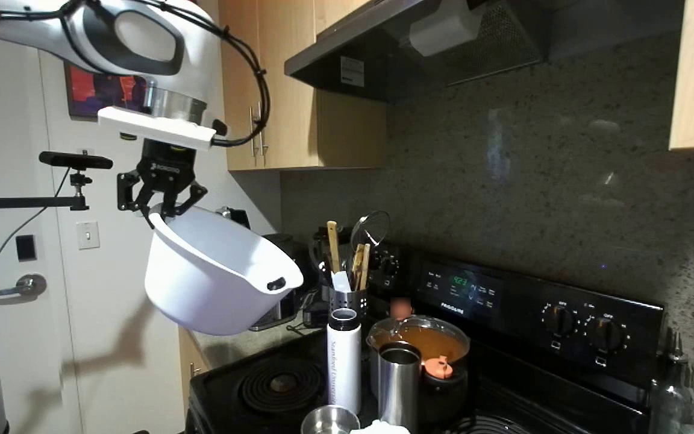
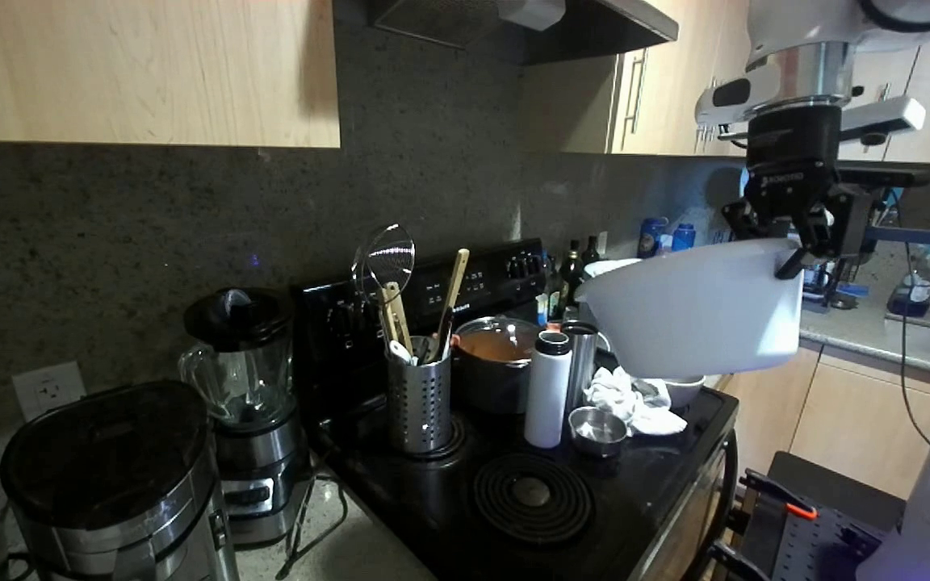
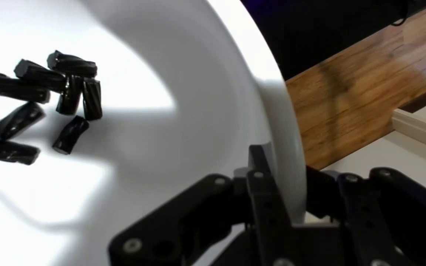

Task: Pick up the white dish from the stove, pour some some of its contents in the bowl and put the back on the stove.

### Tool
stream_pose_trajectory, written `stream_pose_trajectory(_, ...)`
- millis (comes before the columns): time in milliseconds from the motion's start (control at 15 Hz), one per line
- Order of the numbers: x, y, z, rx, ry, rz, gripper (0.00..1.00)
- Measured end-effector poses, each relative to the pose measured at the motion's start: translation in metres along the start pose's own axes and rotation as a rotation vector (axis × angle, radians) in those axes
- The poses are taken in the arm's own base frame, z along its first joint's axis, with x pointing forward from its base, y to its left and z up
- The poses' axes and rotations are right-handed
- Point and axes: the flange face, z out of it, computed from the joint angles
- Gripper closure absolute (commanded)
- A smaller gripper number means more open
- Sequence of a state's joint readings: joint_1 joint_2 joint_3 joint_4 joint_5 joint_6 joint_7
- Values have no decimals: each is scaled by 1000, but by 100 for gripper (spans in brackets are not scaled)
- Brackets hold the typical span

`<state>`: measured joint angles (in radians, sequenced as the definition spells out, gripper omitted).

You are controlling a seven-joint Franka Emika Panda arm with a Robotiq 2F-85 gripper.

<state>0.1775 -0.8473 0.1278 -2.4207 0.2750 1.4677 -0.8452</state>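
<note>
In an exterior view: black kitchen range (image 1: 515,319) with raised back panel, round knobs, green-lit display. Dark speckled stone backsplash (image 1: 540,211) behind it, black range hood (image 1: 407,72) overhead, pale wood cupboards (image 1: 281,120) alongside. Plain white door (image 1: 3,138) behind the arm. Large, deep, round, glossy white dish (image 1: 220,289) up in the air, tilted, gripped side high, the lip with the oval slot lower. Black two-fingered gripper (image 1: 157,216) pinched on its rim. Open air under the dish; how far it overhangs the range, cannot tell.

In an exterior view: range top crowded toward the back panel. Perforated steel utensil cylinder (image 2: 421,407); beside it a dark pot (image 2: 493,387), clear lid, orange contents. Tall white bottle (image 2: 546,395) with black top, just beside a slim steel tumbler (image 2: 584,355); small round steel cup (image 2: 599,444) near both; crumpled white cloth (image 2: 622,403) just beside the cup. Nearest the camera, a black coil burner (image 2: 534,494), bare range top between it and the front edge.

In the wrist view: gripper straddles the rim, one side in, one side out. Eight short black twisted pieces (image 3: 69,95) inside the dish, well apart from the gripped rim. Beyond that rim, brown wood floor (image 3: 375,85) far below.
</note>
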Motion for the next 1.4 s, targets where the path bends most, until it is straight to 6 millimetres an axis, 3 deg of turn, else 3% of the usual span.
stream_pose_trajectory(200, 27, -24, 30, -81, 28, -28, 98)
stream_pose_trajectory(400, 46, -31, 65, -146, 50, -33, 98)
stream_pose_trajectory(1000, 75, -22, 152, -239, 113, -27, 98)
stream_pose_trajectory(1400, 104, -17, 184, -348, 134, -54, 98)
